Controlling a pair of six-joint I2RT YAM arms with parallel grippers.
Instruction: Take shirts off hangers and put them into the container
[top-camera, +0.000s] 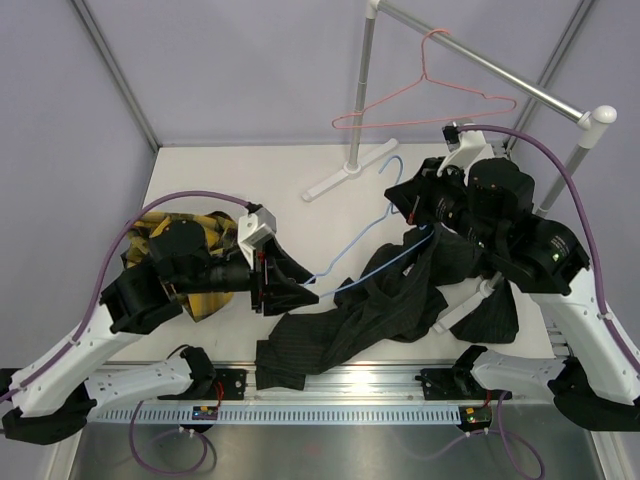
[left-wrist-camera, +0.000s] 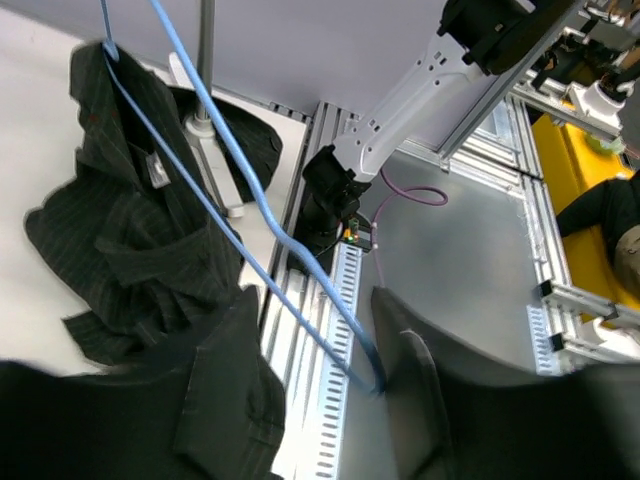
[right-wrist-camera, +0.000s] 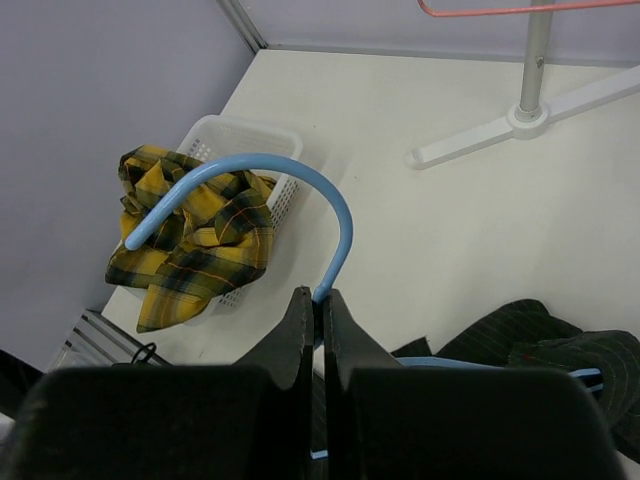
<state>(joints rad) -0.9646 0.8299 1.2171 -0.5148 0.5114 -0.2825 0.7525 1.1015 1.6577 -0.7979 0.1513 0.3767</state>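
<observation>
My right gripper (right-wrist-camera: 321, 295) is shut on the neck of the light blue hanger (right-wrist-camera: 300, 175), just below its hook, and holds it over the table (top-camera: 412, 205). The black striped shirt (top-camera: 385, 300) hangs from that hanger and trails onto the table. The hanger's lower corner (left-wrist-camera: 372, 378) sits between the parted jaws of my left gripper (left-wrist-camera: 312, 305), against the right finger (left-wrist-camera: 440, 400). Dark shirt cloth (left-wrist-camera: 215, 400) lies at the left finger. The yellow plaid shirt (right-wrist-camera: 190, 240) is in the white container (right-wrist-camera: 255, 135). The pink hanger (top-camera: 430, 100) hangs bare on the rail.
The metal rail (top-camera: 500, 75) runs across the back right, and its stand foot (top-camera: 345, 175) rests on the table behind the hanger. The aluminium frame rail (top-camera: 330, 385) lines the near edge. My left arm (top-camera: 170, 270) covers much of the container from above.
</observation>
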